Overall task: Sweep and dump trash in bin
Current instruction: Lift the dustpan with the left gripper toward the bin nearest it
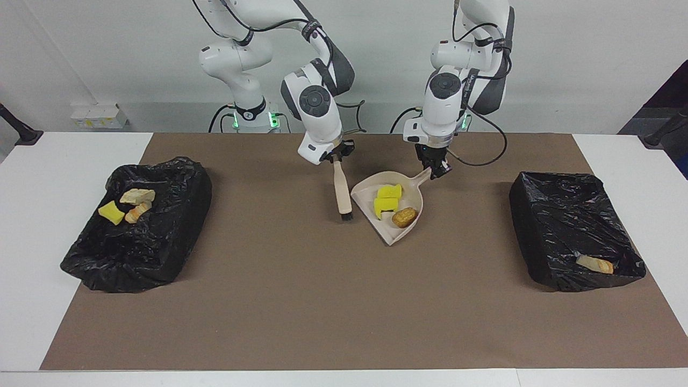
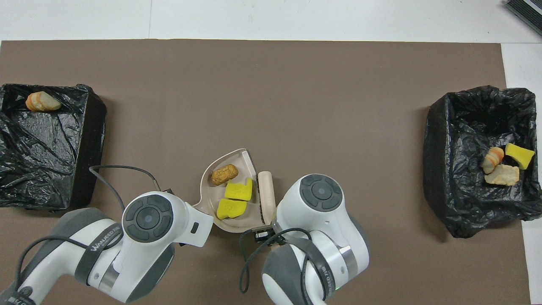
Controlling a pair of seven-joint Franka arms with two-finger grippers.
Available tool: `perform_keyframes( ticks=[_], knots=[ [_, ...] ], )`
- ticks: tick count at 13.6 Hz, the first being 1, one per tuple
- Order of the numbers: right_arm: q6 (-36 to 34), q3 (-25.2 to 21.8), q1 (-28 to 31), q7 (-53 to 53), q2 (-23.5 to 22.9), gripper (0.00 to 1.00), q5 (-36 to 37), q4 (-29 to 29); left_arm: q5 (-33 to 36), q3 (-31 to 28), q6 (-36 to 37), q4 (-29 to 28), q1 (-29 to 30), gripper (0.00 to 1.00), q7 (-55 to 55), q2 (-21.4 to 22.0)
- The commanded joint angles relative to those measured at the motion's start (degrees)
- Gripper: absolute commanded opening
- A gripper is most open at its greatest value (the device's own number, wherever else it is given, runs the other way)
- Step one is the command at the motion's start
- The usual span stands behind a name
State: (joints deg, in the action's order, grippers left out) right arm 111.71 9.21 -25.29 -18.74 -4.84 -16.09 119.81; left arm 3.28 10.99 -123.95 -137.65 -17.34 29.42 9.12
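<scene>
**Dustpan loaded, ready for the bin**

Trash, two yellow sponge chunks [image 1: 387, 198] and a bread lump [image 1: 405, 217], lies in the dustpan [image 1: 411, 228]. Keep the pan level with its lip raised while carrying it to a bin [image 1: 574, 231], then tip slowly. Left hand [image 1: 436, 171] grips the pan's handle from above. Right hand [image 1: 334, 156] is clamped on the brush [image 1: 341, 194], hanging bristles-down beside the pan.

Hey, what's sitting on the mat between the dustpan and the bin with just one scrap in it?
Nothing: between the dustpan and that bin, only bare brown mat shows in the facing view; the overhead view agrees.
</scene>
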Motion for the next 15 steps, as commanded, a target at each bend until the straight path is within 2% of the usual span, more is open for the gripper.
perform_keyframes(
  ticks=[1, 4, 7, 10, 14, 15],
  knots=[
    [-0.9, 0.6, 0.2, 1.0, 0.9, 0.00, 3.7, 0.0, -3.4, 0.1, -0.9, -1.0, 3.3, 0.00, -4.3, 2.0],
    [-0.8, 0.5, 1.6, 3.0, 0.6, 0.00, 4.7, 0.1, -3.7, 0.0, -0.1, 2.3, 6.6, 0.00, -12.4, 2.3],
    [-0.4, 0.6, 2.0, 3.3, 1.1, 0.00, 4.7, 1.2, -3.7, 0.0, 2.6, 6.3, 9.9, 0.00, -16.0, 2.5],
    [2.1, 0.7, 0.7, 2.3, 2.1, 0.00, 3.6, 3.0, -3.7, -0.1, 9.1, 12.2, 16.9, 0.00, -16.5, 2.7],
    [10.2, 0.7, -9.8, -10.8, 0.2, 0.00, 3.0, 4.2, -3.6, -1.1, 10.1, 15.7, 23.1, 0.00, -11.7, 2.7],
    [11.8, 0.7, -11.7, -14.5, -0.7, 0.00, 0.8, 4.0, -3.7, -1.1, 10.2, 15.8, 25.3, 0.00, -9.7, 2.7]
  ],
)
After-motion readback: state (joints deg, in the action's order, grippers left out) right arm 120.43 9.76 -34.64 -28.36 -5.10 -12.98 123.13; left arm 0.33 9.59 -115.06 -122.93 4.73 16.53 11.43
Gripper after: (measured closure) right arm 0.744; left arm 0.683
